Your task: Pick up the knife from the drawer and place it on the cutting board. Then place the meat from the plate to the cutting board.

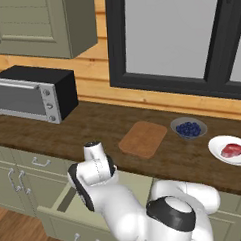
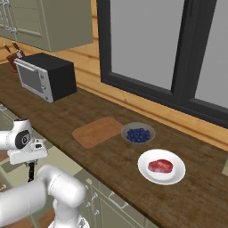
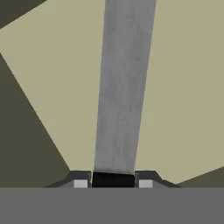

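Note:
In the hand view my gripper (image 3: 113,180) is shut on the knife's black handle. The knife (image 3: 120,87) stretches its silver-grey blade away across the pale olive floor of the open drawer (image 3: 183,109). In the left base view the drawer (image 1: 131,184) stands pulled out below the counter, and the knife is hidden behind my arm. My gripper (image 2: 31,173) points down into the drawer. The cutting board (image 1: 143,138) (image 2: 97,131) lies bare on the dark counter. The meat (image 1: 232,150) (image 2: 160,166) rests on the white plate (image 1: 216,147) (image 2: 176,177).
A grey bowl of blue berries (image 1: 188,128) (image 2: 138,133) sits between the board and the plate. A microwave (image 1: 33,92) (image 2: 46,75) stands at the counter's left, under wall cabinets. A dark-framed window runs behind the counter. Smaller closed drawers (image 1: 39,162) flank the open one.

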{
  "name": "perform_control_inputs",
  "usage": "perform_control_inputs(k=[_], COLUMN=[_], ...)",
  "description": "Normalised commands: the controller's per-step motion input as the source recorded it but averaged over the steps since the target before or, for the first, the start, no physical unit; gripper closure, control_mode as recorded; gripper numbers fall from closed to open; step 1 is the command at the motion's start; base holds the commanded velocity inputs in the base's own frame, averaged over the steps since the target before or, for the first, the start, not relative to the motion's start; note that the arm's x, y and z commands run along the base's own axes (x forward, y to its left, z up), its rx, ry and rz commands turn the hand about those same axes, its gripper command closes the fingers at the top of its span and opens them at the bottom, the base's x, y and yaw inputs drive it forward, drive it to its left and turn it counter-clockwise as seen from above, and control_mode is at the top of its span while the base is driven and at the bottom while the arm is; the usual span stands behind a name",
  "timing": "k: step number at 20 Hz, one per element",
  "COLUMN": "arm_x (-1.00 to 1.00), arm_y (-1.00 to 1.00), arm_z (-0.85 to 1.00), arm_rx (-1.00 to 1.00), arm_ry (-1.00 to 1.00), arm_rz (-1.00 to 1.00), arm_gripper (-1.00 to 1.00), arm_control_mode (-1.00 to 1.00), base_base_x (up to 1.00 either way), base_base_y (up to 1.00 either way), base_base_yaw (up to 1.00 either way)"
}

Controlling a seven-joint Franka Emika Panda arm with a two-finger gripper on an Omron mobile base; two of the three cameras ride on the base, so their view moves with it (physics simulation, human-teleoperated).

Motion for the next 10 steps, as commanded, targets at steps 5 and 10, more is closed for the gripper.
perform_control_inputs(k=[5,10], arm_x=[0.00,0.00], arm_y=[-0.02,-0.02], arm_z=[1.00,1.00], arm_rx=[0.00,0.00], arm_ry=[-0.12,-0.24], arm_rz=[0.00,0.03], arm_gripper=[1.00,1.00], arm_control_mode=[-1.00,-1.00], base_base_x=[0.00,0.00], base_base_y=[0.00,0.00], base_base_yaw=[0.00,0.00])
